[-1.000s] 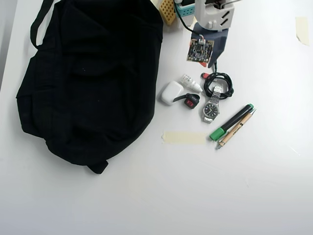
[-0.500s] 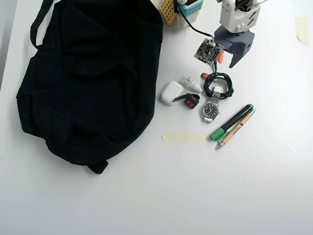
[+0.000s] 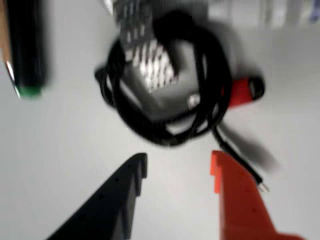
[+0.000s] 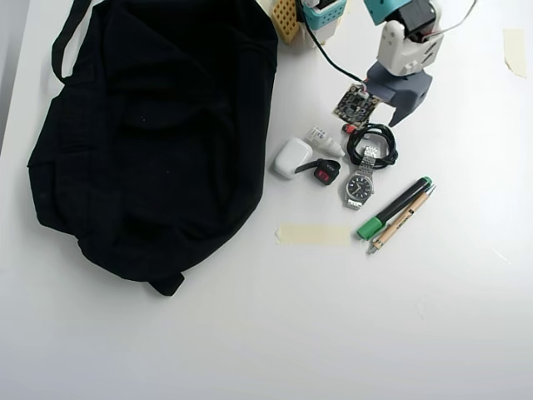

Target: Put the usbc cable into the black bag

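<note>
Cable (image 3: 165,90) lies coiled in a black loop on the white table (image 4: 400,333), seen blurred in the wrist view just ahead of the gripper (image 3: 178,167), whose jaws stand apart with bare table between them: one finger black (image 3: 120,195), the other orange (image 3: 237,197). Neither finger touches the coil. A watch (image 4: 360,185) has its metal band (image 3: 147,60) lying across the loop, and a small red-and-black piece (image 3: 245,91) sits against the coil's right side in the wrist view. In the overhead view the cable (image 4: 372,143) rests just below the arm (image 4: 404,58), right of centre, well apart from the bag (image 4: 150,133), which sprawls flat over the left half of the table. Between bag and cable sit a white case (image 4: 291,157), a small white bottle (image 4: 323,140) and a black fob with a red spot (image 4: 325,173). A green-capped marker (image 4: 393,208) and a pen (image 4: 403,219) lie side by side, slanted, below the watch; a strip of tape (image 4: 315,233) is stuck to the table left of them. A small circuit board (image 4: 357,103) hangs by the arm's gripper
</note>
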Controlling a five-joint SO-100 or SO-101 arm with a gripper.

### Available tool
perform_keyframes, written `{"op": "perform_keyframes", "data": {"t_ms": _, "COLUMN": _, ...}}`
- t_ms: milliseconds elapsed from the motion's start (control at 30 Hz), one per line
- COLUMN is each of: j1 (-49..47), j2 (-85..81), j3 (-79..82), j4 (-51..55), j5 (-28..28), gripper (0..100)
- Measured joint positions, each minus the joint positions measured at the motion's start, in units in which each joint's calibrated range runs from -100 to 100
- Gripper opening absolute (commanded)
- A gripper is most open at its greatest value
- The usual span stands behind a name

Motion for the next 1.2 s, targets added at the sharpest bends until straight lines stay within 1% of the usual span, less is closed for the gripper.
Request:
{"op": "perform_keyframes", "data": {"t_ms": 167, "j1": 3.5, "j2": 0.0, "j3": 0.0, "j4": 0.0, "j5": 1.5, "gripper": 18}}
{"op": "perform_keyframes", "data": {"t_ms": 233, "j1": 5.8, "j2": 0.0, "j3": 0.0, "j4": 0.0, "j5": 2.3, "gripper": 24}}
{"op": "perform_keyframes", "data": {"t_ms": 333, "j1": 6.4, "j2": 0.0, "j3": 0.0, "j4": 0.0, "j5": 3.3, "gripper": 30}}
{"op": "perform_keyframes", "data": {"t_ms": 433, "j1": 8.1, "j2": 0.0, "j3": 0.0, "j4": 0.0, "j5": 4.2, "gripper": 33}}
{"op": "perform_keyframes", "data": {"t_ms": 667, "j1": 8.2, "j2": 3.3, "j3": -0.3, "j4": -0.1, "j5": 5.8, "gripper": 34}}
{"op": "perform_keyframes", "data": {"t_ms": 1200, "j1": 8.0, "j2": 13.9, "j3": -7.2, "j4": -0.1, "j5": 5.9, "gripper": 34}}
